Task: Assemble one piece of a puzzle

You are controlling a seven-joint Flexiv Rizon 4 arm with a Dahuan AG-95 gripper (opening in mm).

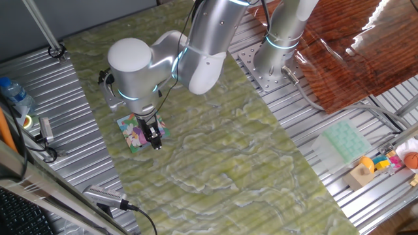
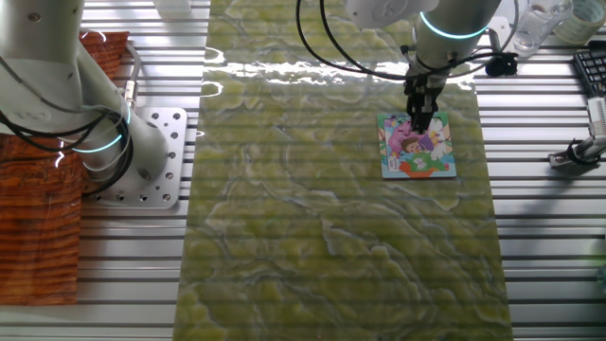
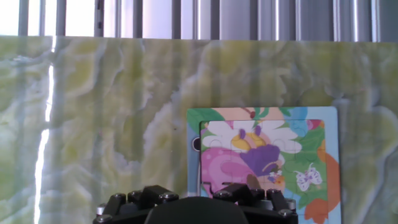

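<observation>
The puzzle (image 2: 418, 144) lay flat on the table (image 2: 331, 246), upper right of that view, with the tool (image 2: 418, 121) directly over it, its fingers' spacing unreadable. No loose piece showed; such thin card likely needs an edge pinch

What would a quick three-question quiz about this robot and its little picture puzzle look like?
1. True or false: the pincer is directly over the puzzle.
2. What does the puzzle lie on: A) bare metal slats, B) the green marbled mat, C) the red-brown sheet?
3. Fill in: the puzzle's edge is coloured ____.

Key: 1 true; 2 B; 3 blue.
</observation>
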